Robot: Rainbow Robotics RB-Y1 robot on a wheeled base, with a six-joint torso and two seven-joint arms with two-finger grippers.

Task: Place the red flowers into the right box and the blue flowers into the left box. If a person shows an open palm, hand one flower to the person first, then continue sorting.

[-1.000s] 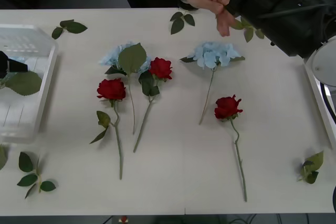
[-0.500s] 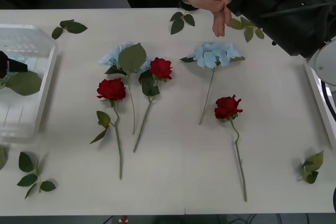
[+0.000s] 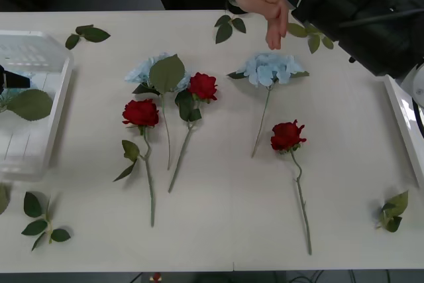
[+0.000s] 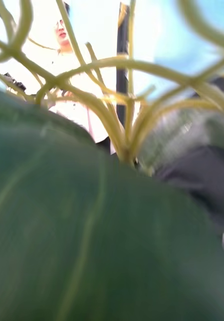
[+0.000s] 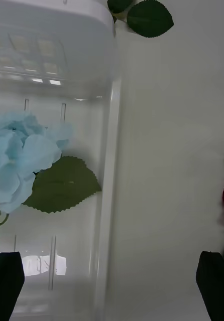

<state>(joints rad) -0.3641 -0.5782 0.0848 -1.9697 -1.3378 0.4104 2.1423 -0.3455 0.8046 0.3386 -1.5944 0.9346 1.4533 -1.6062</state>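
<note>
Three red flowers lie on the white table: one (image 3: 140,113) left of centre, one (image 3: 203,86) beside it, one (image 3: 287,135) to the right. Two blue flowers (image 3: 154,71) (image 3: 268,67) lie behind them. A third blue flower (image 5: 21,155) with a big leaf rests inside the left box (image 3: 46,64). My left gripper (image 5: 112,286) hangs open above that box's rim (image 5: 109,165). My right gripper (image 3: 301,4) is raised at the far edge next to the person's hand (image 3: 265,1), whose fingers point down. A large green leaf (image 4: 92,225) and branching stems (image 4: 119,125) press against the right wrist camera.
The right box (image 3: 401,117) shows as a white rim at the right edge. Loose leaf sprigs lie at the far left (image 3: 87,34), far middle (image 3: 229,26), near left (image 3: 41,223) and near right (image 3: 393,211). Green leaves (image 3: 311,34) stick out beside the right arm.
The person's hand went from pinching a stem by my right gripper to fingers hanging loosely down. My right arm drew back slightly. The flowers on the table stayed put.
</note>
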